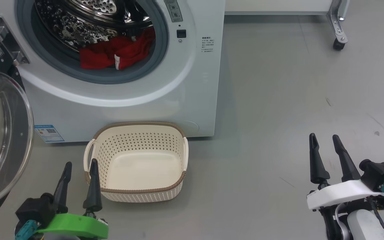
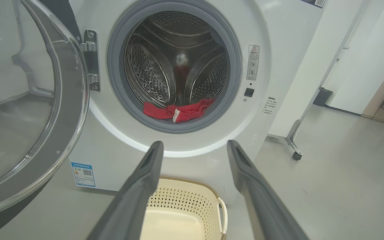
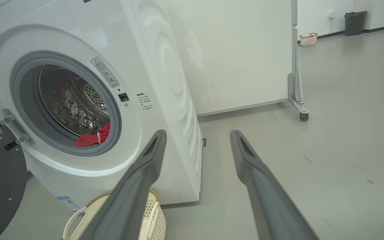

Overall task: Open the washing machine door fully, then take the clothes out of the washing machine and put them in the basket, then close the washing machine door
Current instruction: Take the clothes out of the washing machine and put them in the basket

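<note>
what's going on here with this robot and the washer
A robot faces the washing machine to unload it. The washing machine door is swung open, the clothes lie inside, and the basket in front is empty. The left end effector and right end effector hover open, holding nothing.

A white panel [image 3: 238, 50] with a wheeled metal foot [image 3: 298, 105] stands on grey floor [image 3: 345, 100].

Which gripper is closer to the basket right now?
Left. The left gripper is right beside the basket, at its left rim; the right gripper is well off to its right.
</note>
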